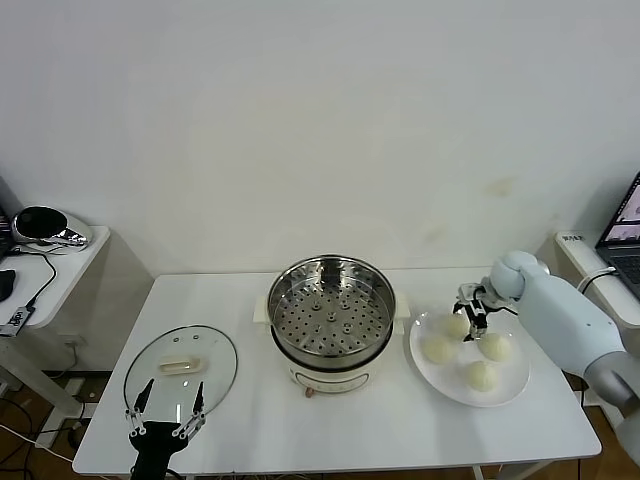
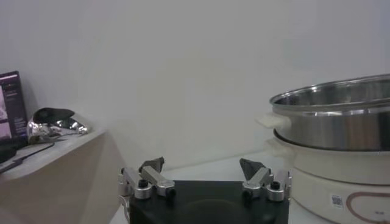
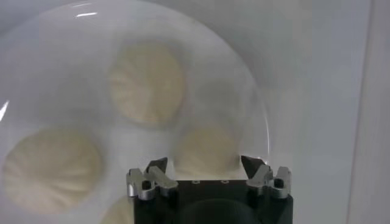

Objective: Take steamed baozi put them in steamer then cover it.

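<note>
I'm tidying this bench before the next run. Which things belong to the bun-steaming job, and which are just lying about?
Job: four buns on the plate; steamer; glass lid; right hand down over the far bun; left hand by the lid.

Lying about: side shelf, its shiny gadget, laptop.
</note>
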Controlling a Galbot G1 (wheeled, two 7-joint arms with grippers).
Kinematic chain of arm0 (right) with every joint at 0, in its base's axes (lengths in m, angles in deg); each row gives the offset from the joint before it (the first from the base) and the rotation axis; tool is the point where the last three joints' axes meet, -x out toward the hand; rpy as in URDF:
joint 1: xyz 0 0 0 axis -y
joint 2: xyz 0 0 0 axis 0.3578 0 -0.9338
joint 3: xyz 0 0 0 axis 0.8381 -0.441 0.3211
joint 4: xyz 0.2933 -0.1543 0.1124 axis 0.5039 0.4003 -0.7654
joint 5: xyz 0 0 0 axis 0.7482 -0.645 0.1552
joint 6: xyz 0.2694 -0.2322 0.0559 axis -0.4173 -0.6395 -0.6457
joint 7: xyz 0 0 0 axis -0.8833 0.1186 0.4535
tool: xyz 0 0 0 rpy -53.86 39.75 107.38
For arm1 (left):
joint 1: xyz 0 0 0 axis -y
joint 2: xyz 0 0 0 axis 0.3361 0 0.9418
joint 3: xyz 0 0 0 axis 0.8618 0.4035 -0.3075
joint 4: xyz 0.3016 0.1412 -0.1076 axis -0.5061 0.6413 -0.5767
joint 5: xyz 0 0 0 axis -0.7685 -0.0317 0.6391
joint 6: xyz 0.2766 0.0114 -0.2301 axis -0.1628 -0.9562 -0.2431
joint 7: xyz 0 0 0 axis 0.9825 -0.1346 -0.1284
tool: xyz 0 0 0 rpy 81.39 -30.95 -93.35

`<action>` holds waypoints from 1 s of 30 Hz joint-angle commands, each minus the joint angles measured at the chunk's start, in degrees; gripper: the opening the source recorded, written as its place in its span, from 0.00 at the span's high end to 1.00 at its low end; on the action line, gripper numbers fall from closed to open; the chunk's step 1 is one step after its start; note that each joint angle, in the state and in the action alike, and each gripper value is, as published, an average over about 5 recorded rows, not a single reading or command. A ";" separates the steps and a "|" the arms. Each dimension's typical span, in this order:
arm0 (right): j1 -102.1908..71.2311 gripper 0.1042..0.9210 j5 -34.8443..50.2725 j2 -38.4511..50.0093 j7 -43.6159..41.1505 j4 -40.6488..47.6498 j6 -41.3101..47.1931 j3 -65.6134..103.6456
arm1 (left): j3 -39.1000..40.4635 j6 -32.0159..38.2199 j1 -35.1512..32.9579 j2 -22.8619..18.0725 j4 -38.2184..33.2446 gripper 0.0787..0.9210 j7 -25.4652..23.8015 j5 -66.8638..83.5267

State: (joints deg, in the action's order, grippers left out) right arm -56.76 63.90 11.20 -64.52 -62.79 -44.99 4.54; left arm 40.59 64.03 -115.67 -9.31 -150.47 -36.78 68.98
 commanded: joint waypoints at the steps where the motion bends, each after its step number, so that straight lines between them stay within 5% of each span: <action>1: 0.28 0.32 -0.09 -0.45 -0.08 0.52 0.19 -0.30 | -0.01 0.10 -0.04 0.08 -0.03 0.12 0.01 -0.08; 12: 3.35 0.43 4.46 2.63 -0.40 -4.19 0.88 -3.04 | -0.13 0.15 -0.19 0.23 -0.34 0.12 0.03 -0.25; 22: 19.38 0.43 22.47 12.03 -1.01 -20.58 4.37 -15.63 | 0.28 0.21 0.83 1.07 -0.05 0.12 0.05 0.04; 30: 34.76 0.43 33.00 8.19 0.88 -24.16 2.47 -28.34 | 0.67 0.28 1.83 1.99 0.44 0.12 0.05 0.57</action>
State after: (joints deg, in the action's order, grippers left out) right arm -34.75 86.59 19.13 -64.17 -81.13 -42.47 -13.52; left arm 41.22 64.27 -114.17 -7.65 -150.17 -36.74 69.43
